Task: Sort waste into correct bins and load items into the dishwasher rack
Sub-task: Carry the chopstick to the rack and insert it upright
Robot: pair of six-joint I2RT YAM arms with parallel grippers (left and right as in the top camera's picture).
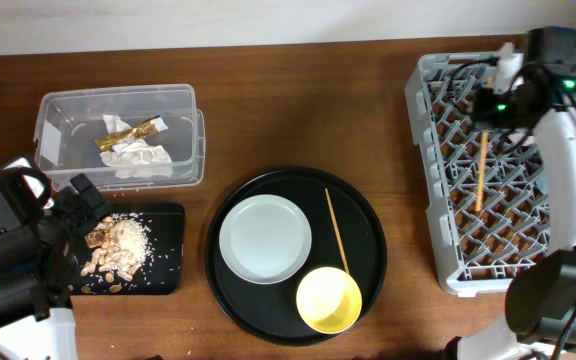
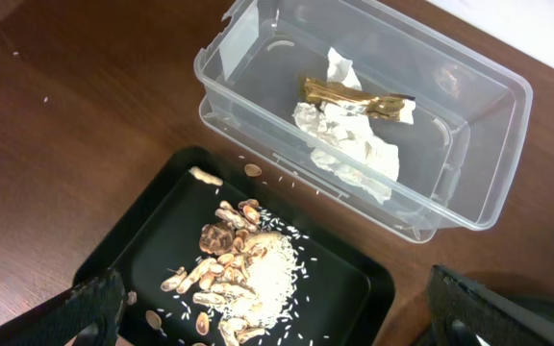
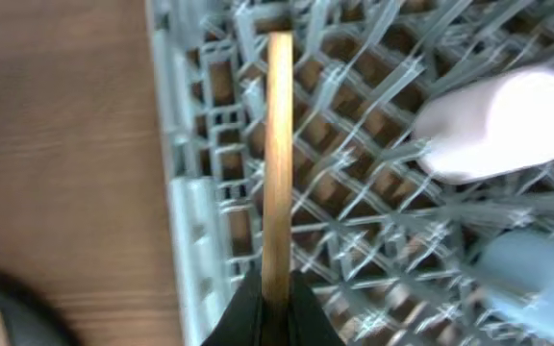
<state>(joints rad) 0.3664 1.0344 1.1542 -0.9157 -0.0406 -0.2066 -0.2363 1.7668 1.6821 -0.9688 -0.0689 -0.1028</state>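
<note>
The right end effector pinches a chopstick, probably light and stiff, partway along over the dishwasher rack; it may swivel. The left end effector is open.

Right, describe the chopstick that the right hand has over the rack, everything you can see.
The chopstick is a slim, straight stick of pale brown wood, plain and unmarked. The right hand is shut on it partway along, nearer one end, its fingers pinching it from both sides. The rest of it reaches out over the lattice of the grey dishwasher rack. Whether its far tip touches the lattice cannot be told.
</note>
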